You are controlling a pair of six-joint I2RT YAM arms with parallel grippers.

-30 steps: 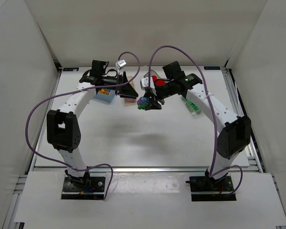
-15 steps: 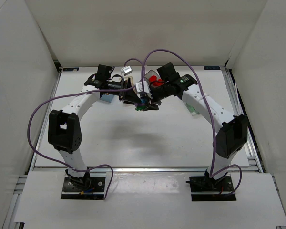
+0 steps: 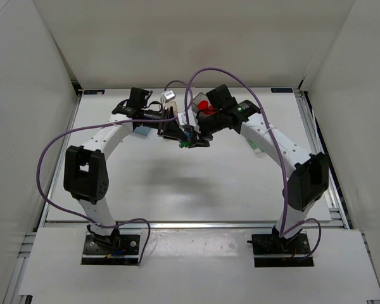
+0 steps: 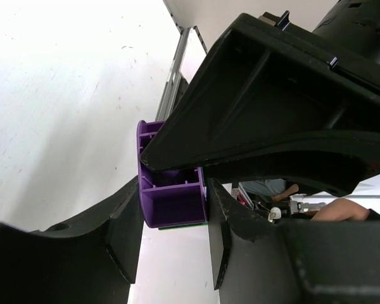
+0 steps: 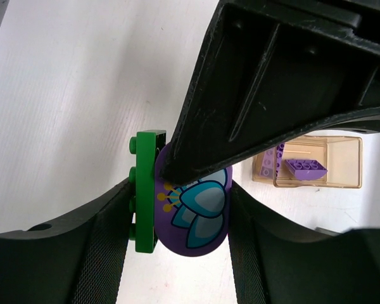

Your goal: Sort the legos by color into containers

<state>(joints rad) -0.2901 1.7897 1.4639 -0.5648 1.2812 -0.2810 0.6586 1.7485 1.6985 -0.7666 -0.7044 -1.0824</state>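
A clump of legos hangs above the table's back middle: a rounded purple piece [image 5: 199, 221] printed with a blue flower, stuck to a green plate [image 5: 145, 190]. My right gripper [image 5: 180, 209] is shut on it, one finger on the green plate and the other on the purple side. From the left, my left gripper [image 4: 173, 193] has its fingers against both sides of the purple piece's hollow underside [image 4: 174, 206]. In the top view the two grippers [image 3: 182, 133] [image 3: 194, 137] meet at the clump [image 3: 187, 142]. A tan-orange container [image 5: 342, 164] holds purple legos [image 5: 306, 166].
A light blue container [image 3: 141, 130] sits behind the left arm. A clear container with red legos [image 3: 202, 105] stands at the back middle. Another container with green [image 3: 258, 143] lies under the right forearm. Purple cables loop over both arms.
My left arm swung right to the clump and its jaws closed on the purple piece. The right gripper shifted slightly left, still holding the clump.
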